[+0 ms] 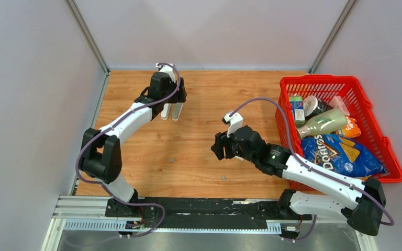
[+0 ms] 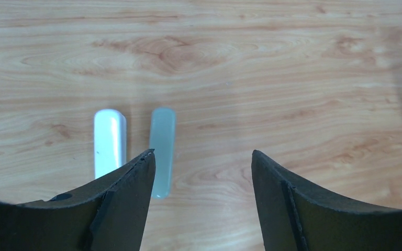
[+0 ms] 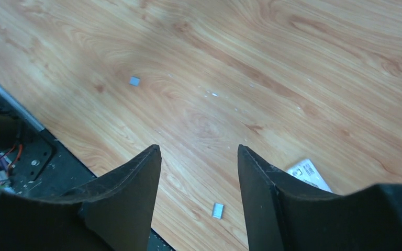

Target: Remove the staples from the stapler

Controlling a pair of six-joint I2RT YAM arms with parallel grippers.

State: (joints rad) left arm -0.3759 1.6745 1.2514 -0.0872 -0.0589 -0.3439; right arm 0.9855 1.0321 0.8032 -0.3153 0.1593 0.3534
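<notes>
Left tool (image 2: pixel 203 157) released, empty, above white stapler (image 2: pixel 109 140) and green stapler (image 2: pixel 162 149), which lie side by side, apart. Right tool (image 3: pixel 199 151) released, empty; loose staples (image 3: pixel 218 210) on worktop (image 3: pixel 293 63) beneath. We advise: centre left tool over green stapler, grip across narrow width, avoid nudging white stapler.

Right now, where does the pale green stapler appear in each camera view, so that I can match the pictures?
Top external: the pale green stapler lies far back on the table, left of centre, just right of the white stapler.
Left wrist: left of centre, its lower left edge hidden behind one finger of the open left claw.
Right wrist: not in it.
Shared landmark: the white stapler, close on its left in both views; the wooden table shows in all three.
</notes>
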